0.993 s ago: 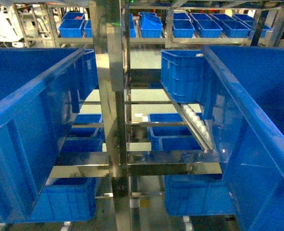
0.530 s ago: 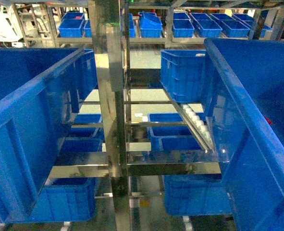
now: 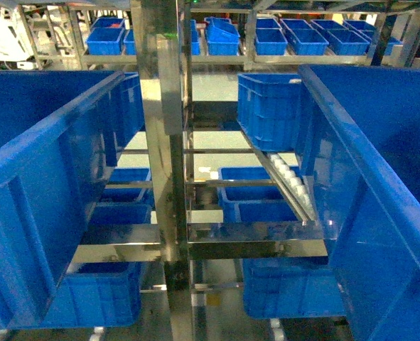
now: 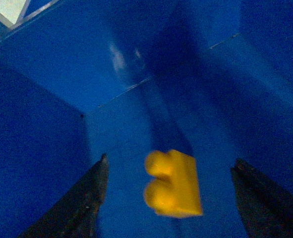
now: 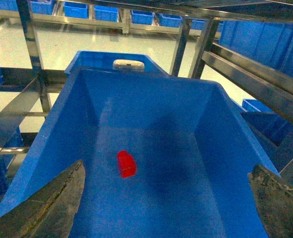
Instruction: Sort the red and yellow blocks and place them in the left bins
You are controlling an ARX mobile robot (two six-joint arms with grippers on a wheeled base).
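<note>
In the left wrist view the yellow block (image 4: pixel 173 183) shows blurred, studs to the left, inside a blue bin (image 4: pixel 47 163). It sits between the fingers of my left gripper (image 4: pixel 170 159), which is open and touches it on neither side. Whether the block rests on the bin floor or is in the air I cannot tell. In the right wrist view the red block (image 5: pixel 126 164) lies on the floor of another blue bin (image 5: pixel 52 144). My right gripper (image 5: pixel 167 167) hangs open above that bin, well apart from the block. Neither gripper appears in the head view.
In the head view a large blue bin (image 3: pixel 46 185) stands at the left and another (image 3: pixel 380 177) at the right. A steel rack post (image 3: pixel 163 142) rises between them. More blue bins (image 3: pixel 270 110) sit on roller shelves behind and below.
A red speck seen half a second ago inside the right bin in the head view is gone. A small yellow speck now shows at that view's left edge.
</note>
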